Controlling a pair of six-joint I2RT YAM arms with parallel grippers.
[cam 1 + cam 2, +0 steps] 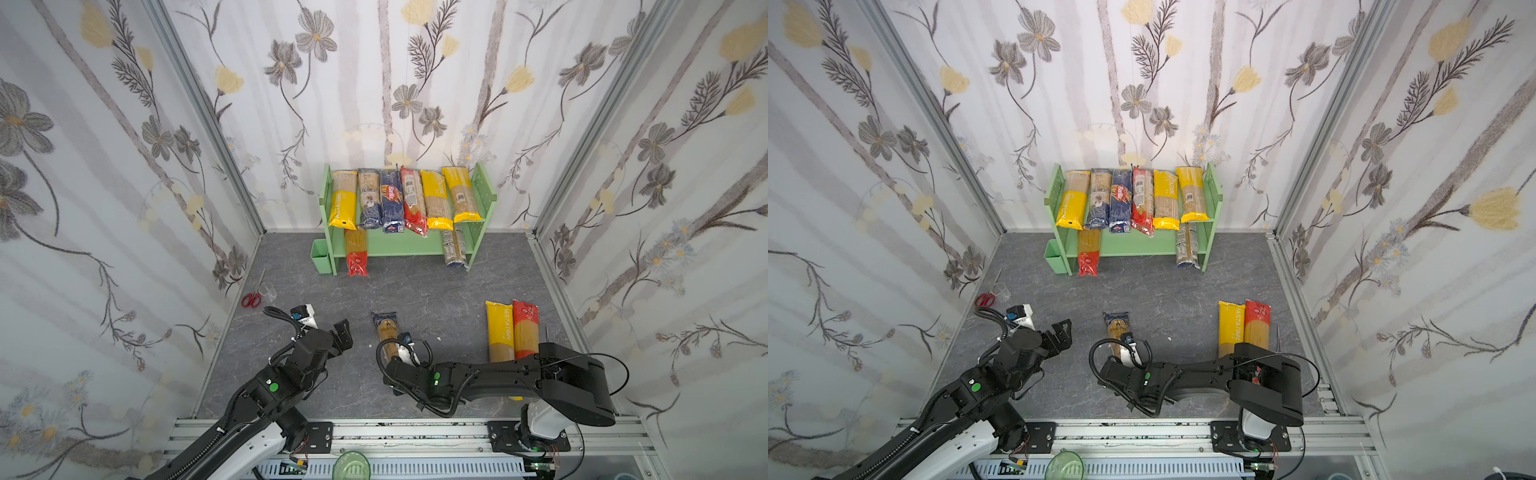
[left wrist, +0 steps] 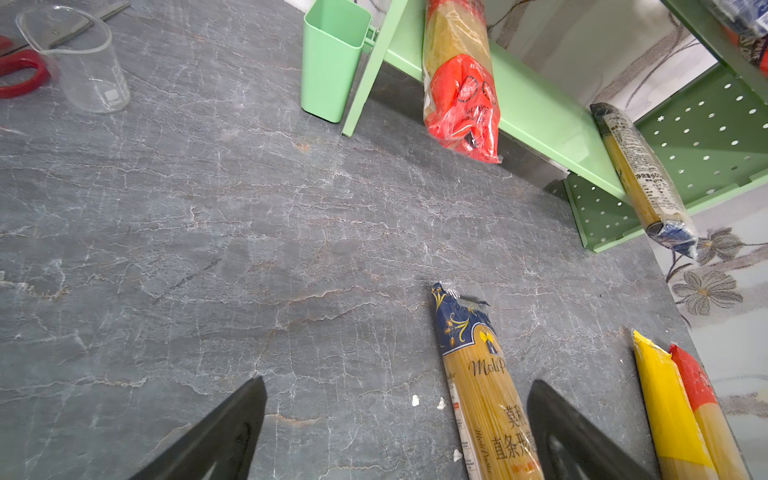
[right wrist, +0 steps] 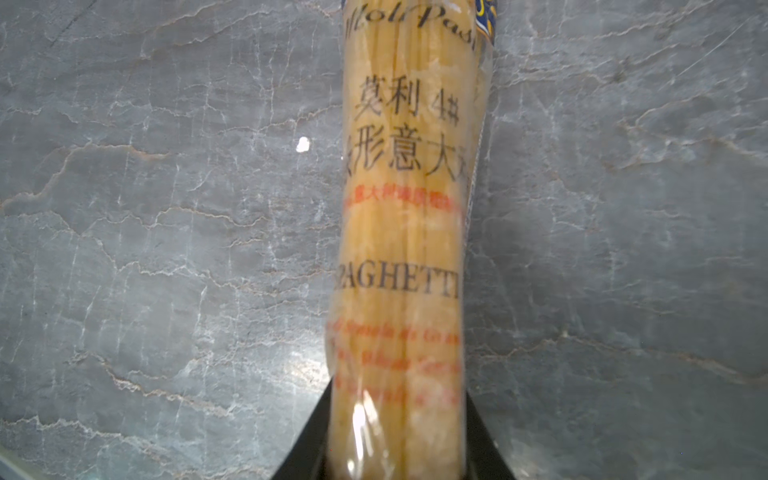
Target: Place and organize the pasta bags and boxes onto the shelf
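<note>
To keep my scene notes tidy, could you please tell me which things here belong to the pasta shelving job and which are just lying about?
Job: shelf; eight packs on its tiers; navy-ended pack in the right gripper; yellow pack and red-ended pack on the table.
Lying about: red scissors; clear beaker; green cup at the shelf's side.

The shelf is full on top, open below between red-ended bag and navy-ended bag

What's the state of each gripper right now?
Left gripper: open, holding nothing.
Right gripper: closed on the navy-topped spaghetti bag.
</note>
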